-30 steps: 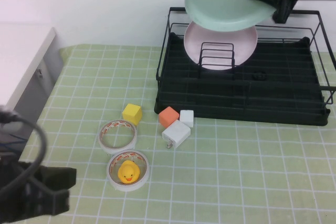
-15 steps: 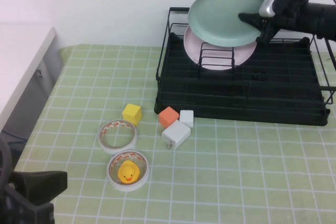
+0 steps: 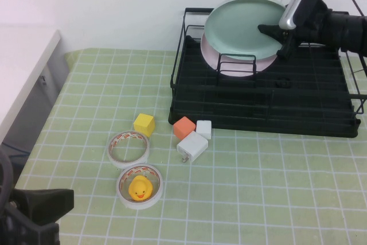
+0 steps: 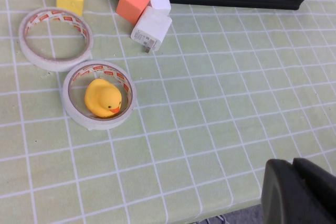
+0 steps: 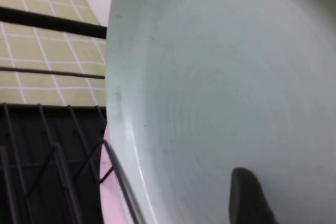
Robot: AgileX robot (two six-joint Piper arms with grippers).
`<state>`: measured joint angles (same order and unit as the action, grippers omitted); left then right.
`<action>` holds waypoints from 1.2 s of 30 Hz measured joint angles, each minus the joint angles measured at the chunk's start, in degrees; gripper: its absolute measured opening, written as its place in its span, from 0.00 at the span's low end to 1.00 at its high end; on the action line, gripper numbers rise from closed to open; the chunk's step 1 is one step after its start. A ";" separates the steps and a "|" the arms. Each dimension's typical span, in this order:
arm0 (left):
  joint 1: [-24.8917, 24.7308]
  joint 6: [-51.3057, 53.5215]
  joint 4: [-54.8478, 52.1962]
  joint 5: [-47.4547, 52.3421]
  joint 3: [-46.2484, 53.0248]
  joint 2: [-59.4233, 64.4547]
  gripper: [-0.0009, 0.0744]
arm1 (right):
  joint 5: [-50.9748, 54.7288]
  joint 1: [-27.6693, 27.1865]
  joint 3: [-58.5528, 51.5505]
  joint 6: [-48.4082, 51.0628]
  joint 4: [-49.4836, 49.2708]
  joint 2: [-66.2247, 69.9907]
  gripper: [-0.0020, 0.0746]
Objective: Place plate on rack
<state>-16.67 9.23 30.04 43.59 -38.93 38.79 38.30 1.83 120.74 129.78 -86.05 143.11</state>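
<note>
The pale mint-green plate (image 3: 241, 24) stands nearly upright at the back of the black wire rack (image 3: 258, 107), just in front of a pale pink plate (image 3: 229, 66). Its lower edge sits among the upright wire dividers. My right gripper (image 3: 279, 34) is shut on the plate's right rim, above the rack. In the right wrist view the plate (image 5: 210, 77) fills the picture, with one dark fingertip (image 5: 249, 198) against its face. My left gripper (image 3: 40, 210) is raised at the near left, away from the rack. In the left wrist view its fingers (image 4: 283, 182) are together and empty.
In front of the rack lie a yellow cube (image 3: 144, 124), an orange cube (image 3: 184, 127), a small white cube (image 3: 203, 129) and a white charger (image 3: 192, 146). Two tape rolls (image 3: 128, 148) lie nearer; one holds a yellow rubber duck (image 3: 139, 187). A white surface (image 3: 23, 67) borders the left.
My right gripper has brought the green plate down from above the rack, turning it more upright, until it stands in front of the pink plate. The left arm has risen slightly at the near left.
</note>
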 joint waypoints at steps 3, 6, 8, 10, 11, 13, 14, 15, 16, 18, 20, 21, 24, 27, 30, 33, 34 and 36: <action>0.00 -0.04 0.00 0.50 0.00 0.00 0.01 | 0.00 0.13 0.00 0.12 -0.03 0.25 0.42; 0.00 -0.04 0.00 1.75 0.00 0.00 0.01 | 0.00 0.17 0.00 -0.40 -0.13 0.25 0.42; 0.00 -0.04 0.00 2.45 0.00 0.00 0.01 | 0.00 0.17 0.00 -0.68 -0.50 0.25 0.43; 0.00 -0.04 0.00 3.13 0.00 0.00 0.01 | -0.37 0.17 0.00 -1.12 -1.76 0.25 0.47; 0.00 -0.04 0.00 3.57 0.00 0.00 0.01 | -0.68 0.17 0.00 -1.67 -2.76 0.25 0.50; 0.00 -0.13 0.00 4.52 0.00 0.00 0.01 | -1.38 0.17 0.00 -2.59 -5.16 0.25 0.54; 0.00 -0.13 0.00 4.92 0.00 0.00 0.01 | -1.67 0.17 0.00 -3.14 -6.38 0.25 0.55; 0.00 -0.13 0.00 5.19 0.00 -0.01 0.01 | -1.82 0.17 0.00 -3.42 -7.28 0.25 0.56; 0.00 -0.13 0.00 5.32 0.00 -0.01 0.01 | -2.07 0.17 0.00 -3.80 -8.36 0.25 0.56; 0.00 -0.13 0.00 5.79 0.00 -0.11 0.01 | -2.07 0.17 0.00 -4.79 -9.63 0.25 0.57; 0.00 -0.13 0.00 6.38 0.00 -0.25 0.01 | -1.49 0.17 0.00 -6.66 -9.87 0.04 0.57; 0.00 -0.13 0.00 6.62 0.00 -0.34 0.01 | -0.74 0.17 0.00 -7.49 -9.87 -0.39 0.57; 0.00 -0.25 -0.88 8.24 0.00 -1.71 0.01 | 2.70 -0.06 0.00 -10.03 -9.26 -2.31 0.57; 0.00 -1.65 -3.47 11.76 0.00 -6.02 0.01 | 7.48 -0.53 0.00 -13.70 -6.40 -5.85 0.57; 0.00 -7.71 -9.42 13.32 0.00 -13.48 0.01 | 11.84 -1.18 0.00 -20.87 -0.30 -11.15 0.53; 0.00 -15.38 -16.79 12.98 0.10 -21.81 0.01 | 16.98 -1.71 0.00 -28.67 8.29 -16.94 0.37; 0.00 -17.63 -18.53 12.35 0.20 -24.62 0.01 | 19.38 -1.90 0.00 -30.45 10.58 -18.96 0.29; 0.00 -20.97 -21.41 10.68 1.30 -29.42 0.01 | 24.42 -2.11 0.00 -32.71 13.45 -22.49 0.16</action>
<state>-16.67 -11.74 8.63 54.28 -37.63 9.36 62.73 -0.28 120.74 97.07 -72.60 120.63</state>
